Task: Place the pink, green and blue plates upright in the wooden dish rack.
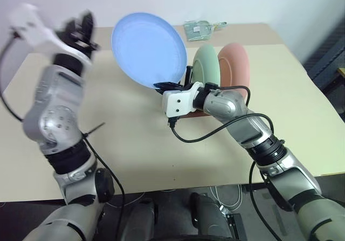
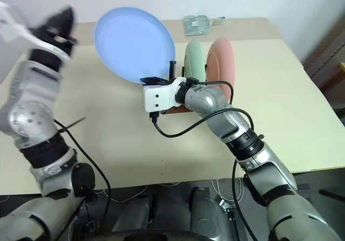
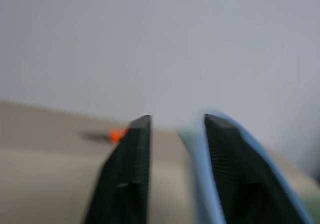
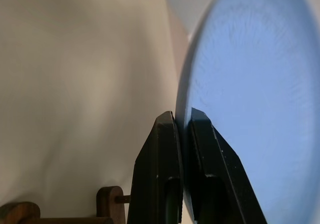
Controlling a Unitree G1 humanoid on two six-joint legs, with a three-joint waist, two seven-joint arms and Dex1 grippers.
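Right gripper (image 1: 173, 84) noted nearest, clamped tight on the lower rim of the blue plate (image 1: 149, 49), fingers pinching edge-on in the right wrist view so the plate stands nearly vertical, presumably to let it slide between pegs. Blue plate held above the table (image 1: 135, 144), just beside the rack's near-left end, not yet seated. Wooden dish rack (image 4: 107, 204) sits toward the table's far edge, mostly hidden behind the right wrist; base rail ends visible below the fingers in the right wrist view. Green plate (image 1: 208, 66) and pink plate (image 1: 235, 64) already upright in the rack, side by side, pink furthest right, leaving the left slots free for the third. Left gripper (image 1: 81, 31) raised over the table's far-left corner, jaws parted and holding nothing; judged to be clear so as not to obstruct the insertion. Small packet-like item (image 1: 200, 29) lying at the far edge, unidentified. Remaining step judged: lower blue plate into a free slot left of green.
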